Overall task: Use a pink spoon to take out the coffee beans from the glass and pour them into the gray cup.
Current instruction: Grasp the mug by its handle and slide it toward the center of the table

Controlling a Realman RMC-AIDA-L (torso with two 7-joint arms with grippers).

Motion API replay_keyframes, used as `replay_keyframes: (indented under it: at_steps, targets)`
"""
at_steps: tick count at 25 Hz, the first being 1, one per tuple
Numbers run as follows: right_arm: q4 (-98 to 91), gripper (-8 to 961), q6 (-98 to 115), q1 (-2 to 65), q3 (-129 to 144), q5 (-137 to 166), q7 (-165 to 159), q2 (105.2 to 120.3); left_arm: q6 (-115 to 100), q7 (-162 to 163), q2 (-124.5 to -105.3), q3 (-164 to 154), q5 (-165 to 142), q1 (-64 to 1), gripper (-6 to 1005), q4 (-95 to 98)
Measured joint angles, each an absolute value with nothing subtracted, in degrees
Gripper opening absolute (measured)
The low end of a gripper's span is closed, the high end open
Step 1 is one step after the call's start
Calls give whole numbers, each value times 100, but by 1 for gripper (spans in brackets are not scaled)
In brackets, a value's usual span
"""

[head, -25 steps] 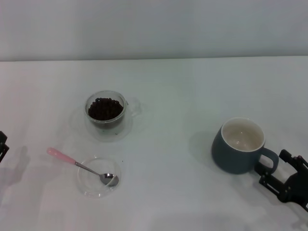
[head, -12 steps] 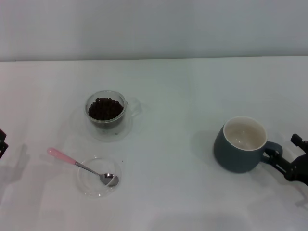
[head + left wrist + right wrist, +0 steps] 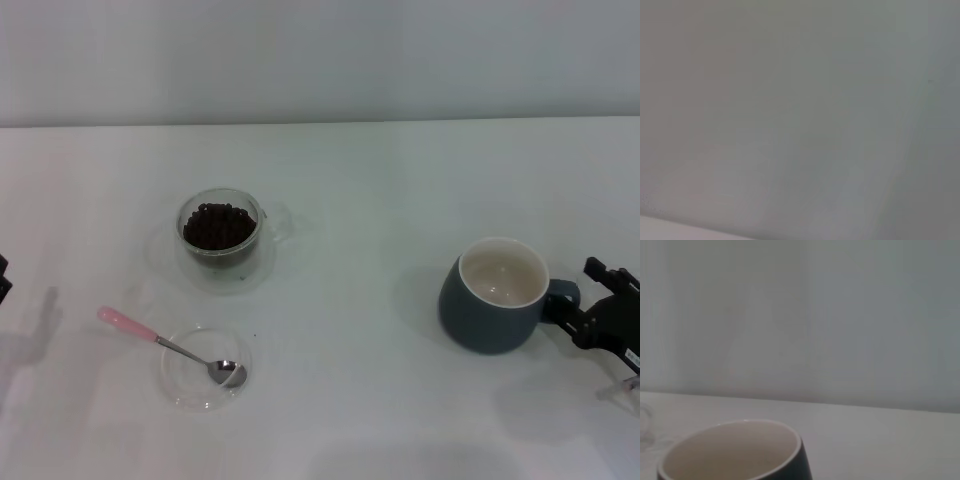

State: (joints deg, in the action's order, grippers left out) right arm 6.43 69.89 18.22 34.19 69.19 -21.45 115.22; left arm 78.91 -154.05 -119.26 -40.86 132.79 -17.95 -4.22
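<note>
The pink spoon (image 3: 160,343) lies with its metal bowl in a shallow clear dish (image 3: 178,392) and its pink handle sticking out to the left. Behind it stands the glass (image 3: 245,262), holding the coffee beans (image 3: 217,226). The gray cup (image 3: 484,322) stands at the right and its cream inside looks empty; its rim also fills the foot of the right wrist view, gray cup (image 3: 735,452). My right gripper (image 3: 570,307) is at the cup's handle, open. My left gripper (image 3: 2,278) shows only as a dark sliver at the left edge.
Everything stands on a white table (image 3: 380,200) that ends at a pale wall behind. Bare tabletop lies between the glass and the cup. The left wrist view shows only a plain grey surface.
My right gripper swung from the cup's front right up to its right side. The cup turned with it, its handle now pointing right, and shifted slightly left. The left gripper slid further out of view.
</note>
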Motion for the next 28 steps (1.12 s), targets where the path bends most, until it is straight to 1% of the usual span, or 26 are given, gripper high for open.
replay_keyframes:
  at_steps: [3,6,17,23,28]
  targets:
    - [641,789,7006,1839,3488,6959,-2144,11523,7907,-15399,-11926,-4087,13284,-1794,891,-395]
    - [641,599,7033,1851,3504,7057,-2145,11523,7912,-15398,-11918,-4086,13289,-1799,891,-348]
    - [687,363,7419,1953,3507,7249,-2174,11531,7888,-15398,-11934,-4078,13449,-1810,890,-315]
    - [722,128,7398,2131,3507,7560,-2171,11536,7885,-15398,-11936,-4078,13449,-1875,890,-318]
    - [734,2,7357,2286,3506,7778,-2172,11551,7883,-15395,-11936,-4078,13447,-1932,890,-362]
